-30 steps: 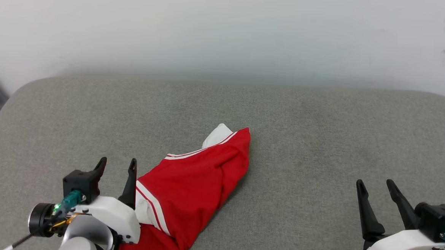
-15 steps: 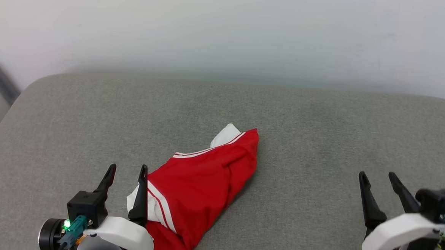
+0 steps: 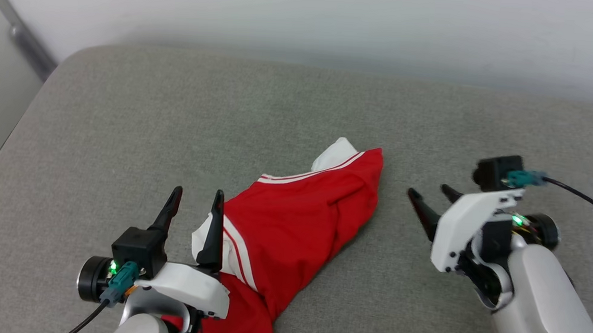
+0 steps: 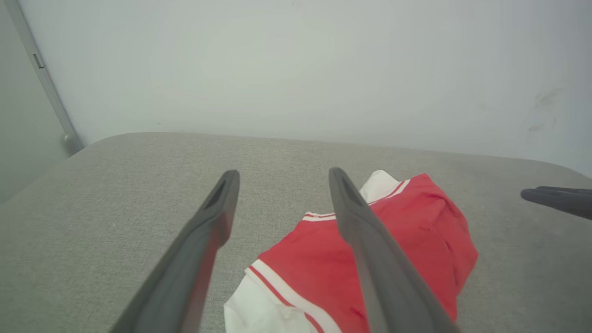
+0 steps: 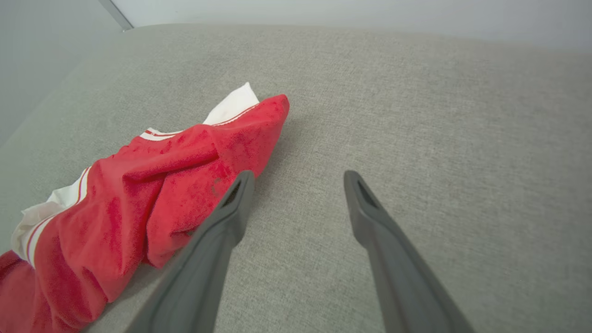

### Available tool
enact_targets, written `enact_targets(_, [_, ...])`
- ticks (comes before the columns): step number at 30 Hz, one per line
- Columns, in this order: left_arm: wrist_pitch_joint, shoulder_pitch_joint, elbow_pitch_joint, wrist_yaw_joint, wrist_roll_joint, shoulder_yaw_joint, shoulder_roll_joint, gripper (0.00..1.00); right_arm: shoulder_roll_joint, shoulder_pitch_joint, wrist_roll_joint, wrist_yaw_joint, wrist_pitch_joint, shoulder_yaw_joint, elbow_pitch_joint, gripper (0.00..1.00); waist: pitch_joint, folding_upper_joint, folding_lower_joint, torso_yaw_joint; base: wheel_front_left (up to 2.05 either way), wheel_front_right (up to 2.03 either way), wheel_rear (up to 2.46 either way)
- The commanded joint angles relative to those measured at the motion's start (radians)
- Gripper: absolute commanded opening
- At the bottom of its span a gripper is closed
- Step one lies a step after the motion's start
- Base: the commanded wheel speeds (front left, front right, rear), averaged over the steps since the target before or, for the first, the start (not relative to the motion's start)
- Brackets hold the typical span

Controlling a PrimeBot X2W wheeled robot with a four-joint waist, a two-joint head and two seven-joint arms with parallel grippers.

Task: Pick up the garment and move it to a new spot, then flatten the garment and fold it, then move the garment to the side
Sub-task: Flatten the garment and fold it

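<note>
So the garment is lying crumpled on the grey fabric surface, lower centre of the head view. Left tool sits lower left, spread wide with nothing in it, one finger right beside a white sleeve. Right tool, mid-right, is likewise spread wide and empty, near the red edge.

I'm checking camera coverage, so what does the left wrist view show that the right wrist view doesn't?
Left wrist view: the left pincer, open, and a fingertip of the right pincer at the picture's edge. Right wrist view: the right pincer's own two fingers, spread open. Both: the crumpled red garment lying on the grey cushion.
</note>
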Motion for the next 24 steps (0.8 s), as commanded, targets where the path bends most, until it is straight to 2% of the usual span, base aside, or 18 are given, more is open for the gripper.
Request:
enact_targets(1, [-0.008, -0.021, 0.008, -0.009, 0.005, -0.004, -0.007, 1.00, -0.010, -0.044, 0.016, 0.000, 0.017, 0.041, 0.035, 1.00, 0.040, 0.0000, 0.0000, 0.034, 0.00, 0.00, 0.00])
enact_targets(7, [-0.020, -0.057, 0.045, -0.032, 0.000, -0.015, -0.026, 1.00, -0.014, -0.159, 0.109, 0.000, 0.088, 0.197, 0.185, 1.00, 0.083, 0.0000, 0.0000, 0.060, 0.00, 0.00, 0.00])
enact_targets(12, [-0.025, -0.071, 0.070, -0.041, -0.004, -0.019, -0.033, 1.00, -0.012, -0.223, 0.174, 0.000, 0.091, 0.281, 0.308, 1.00, 0.096, 0.0000, 0.0000, 0.069, 0.00, 0.00, 0.00])
enact_targets(13, [-0.026, -0.073, 0.073, -0.041, -0.004, -0.020, -0.034, 1.00, -0.009, -0.232, 0.190, 0.000, 0.093, 0.291, 0.333, 0.80, 0.097, 0.0000, 0.0000, 0.070, 0.00, 0.00, 0.00])
enact_targets(14, [-0.027, -0.075, 0.076, -0.042, -0.004, -0.020, -0.034, 1.00, -0.007, -0.240, 0.201, 0.000, 0.090, 0.304, 0.352, 0.32, 0.096, 0.0000, 0.0000, 0.071, 0.00, 0.00, 0.00])
enact_targets(15, [-0.028, -0.075, 0.079, -0.043, -0.005, -0.021, -0.035, 1.00, -0.006, -0.249, 0.214, 0.000, 0.077, 0.314, 0.366, 0.00, 0.095, 0.0000, 0.0000, 0.071, 0.00, 0.00, 0.00])
enact_targets(19, [-0.030, -0.070, 0.089, -0.041, -0.007, -0.020, -0.034, 1.00, -0.004, -0.273, 0.262, 0.000, 0.026, 0.356, 0.394, 0.00, 0.086, 0.0000, 0.0000, 0.063, 0.00, 0.00, 0.00])
enact_targets(24, [-0.031, -0.058, 0.095, -0.037, -0.010, -0.022, -0.031, 1.00, -0.034, -0.279, 0.301, 0.000, -0.058, 0.410, 0.381, 0.00, 0.062, 0.0000, 0.0000, 0.046, 0.00, 0.00, 0.00])
